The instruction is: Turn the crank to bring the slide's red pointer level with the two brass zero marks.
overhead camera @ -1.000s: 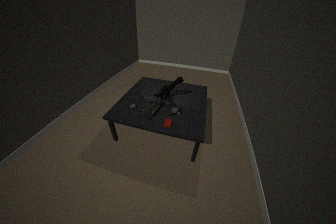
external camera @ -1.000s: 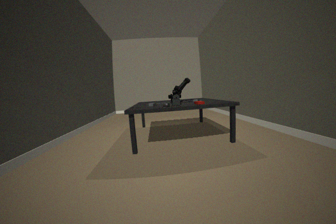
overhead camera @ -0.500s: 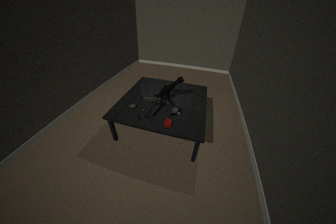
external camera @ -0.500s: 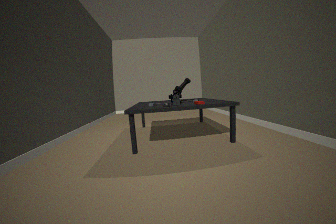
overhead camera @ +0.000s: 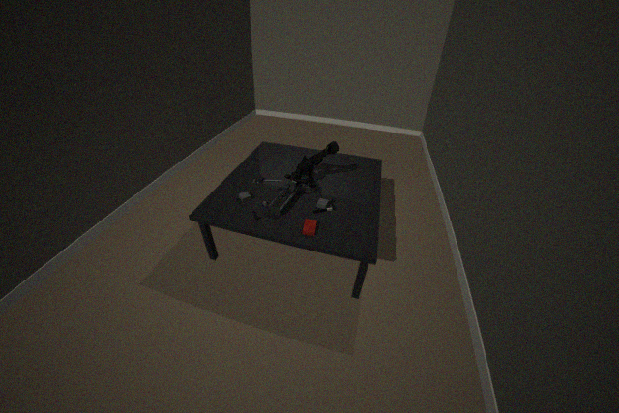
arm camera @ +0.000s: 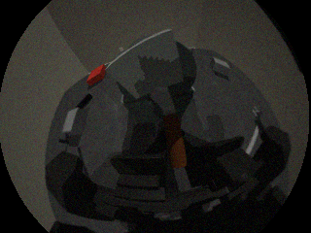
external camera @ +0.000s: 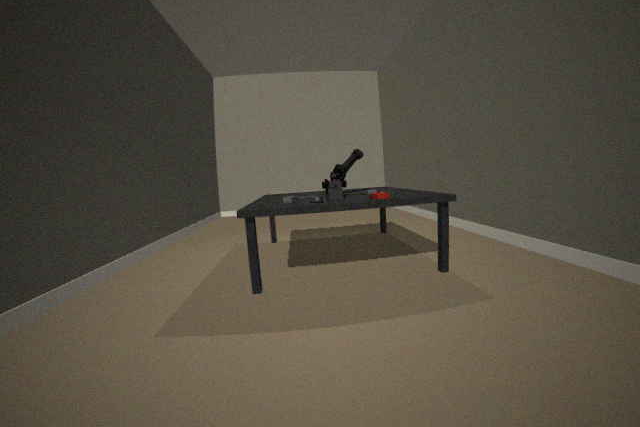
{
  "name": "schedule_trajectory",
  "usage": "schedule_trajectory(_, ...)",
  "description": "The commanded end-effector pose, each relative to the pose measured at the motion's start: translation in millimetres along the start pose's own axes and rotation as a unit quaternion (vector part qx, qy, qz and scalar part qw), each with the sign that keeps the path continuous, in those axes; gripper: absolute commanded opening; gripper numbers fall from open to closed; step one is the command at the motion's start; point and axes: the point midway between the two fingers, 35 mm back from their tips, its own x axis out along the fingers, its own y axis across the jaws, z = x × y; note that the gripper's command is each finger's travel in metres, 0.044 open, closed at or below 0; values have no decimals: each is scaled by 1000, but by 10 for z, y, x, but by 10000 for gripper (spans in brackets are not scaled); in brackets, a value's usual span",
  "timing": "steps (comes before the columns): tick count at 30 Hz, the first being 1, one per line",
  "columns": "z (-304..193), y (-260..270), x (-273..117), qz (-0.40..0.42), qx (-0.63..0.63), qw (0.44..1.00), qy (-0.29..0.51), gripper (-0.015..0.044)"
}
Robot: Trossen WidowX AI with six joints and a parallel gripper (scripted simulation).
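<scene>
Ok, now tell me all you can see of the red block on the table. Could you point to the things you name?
The small bright red rectangular block point(overhead camera: 309, 226) point(external camera: 379, 196) point(arm camera: 96, 75), seemingly matte, looks plain and low. It lies flat near the edge of the dark four-legged table point(overhead camera: 349, 238) point(external camera: 351, 206). Nothing besides the tabletop appears to touch it. Any fine markings are too small to tell.
</scene>
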Motion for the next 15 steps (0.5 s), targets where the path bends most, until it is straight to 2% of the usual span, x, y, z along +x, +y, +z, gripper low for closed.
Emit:
schedule_trajectory(1, -21, 89, 21, 10, -7, 1000, 5, 0)
schedule_trajectory(15, -21, 148, 15, 10, -7, 1000, 5, 0)
